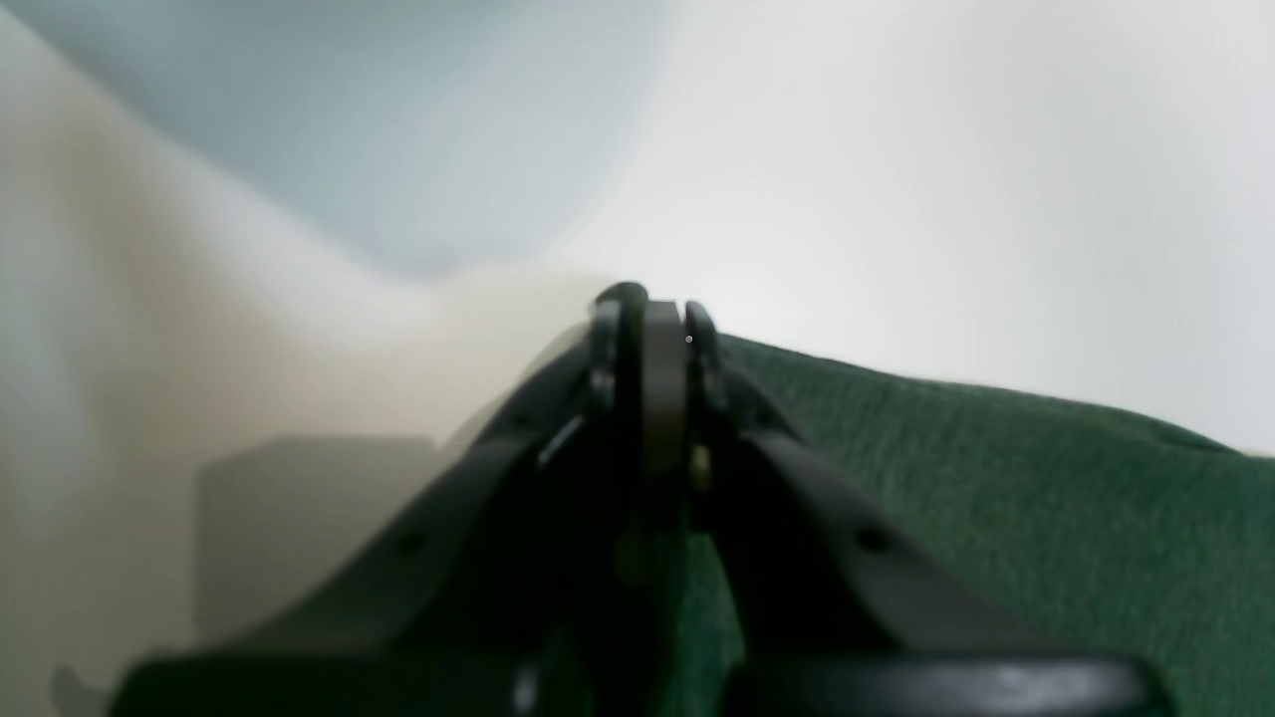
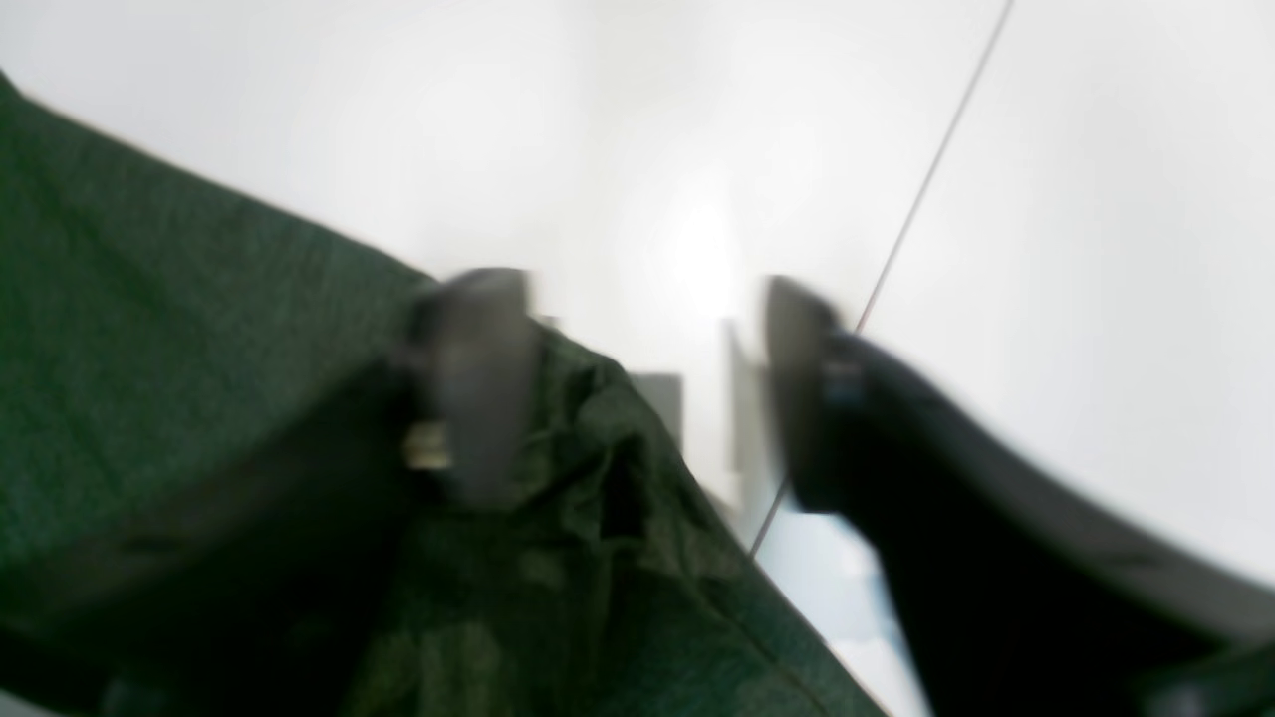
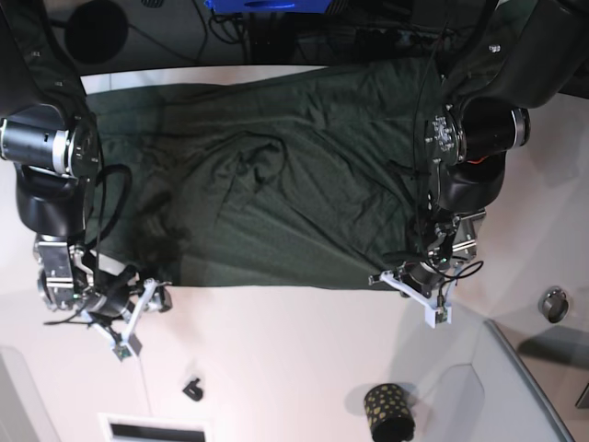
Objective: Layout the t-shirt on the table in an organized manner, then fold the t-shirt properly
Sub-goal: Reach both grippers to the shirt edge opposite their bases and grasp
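**Robot test bench in a lab setting**

A robotics lab or research workspace, judging from the overhead view: two black motorised arms (image 3: 55, 175) flank a broad white table (image 3: 276, 359) with a curved edge, loose black cables (image 3: 230, 28) trail along its far side beneath a blue-lit device, and a grey raised panel (image 3: 515, 387) sits at one corner. Small camera mounts hang off both wrists. A black gold-dotted cup (image 3: 390, 412) stands near the panel.
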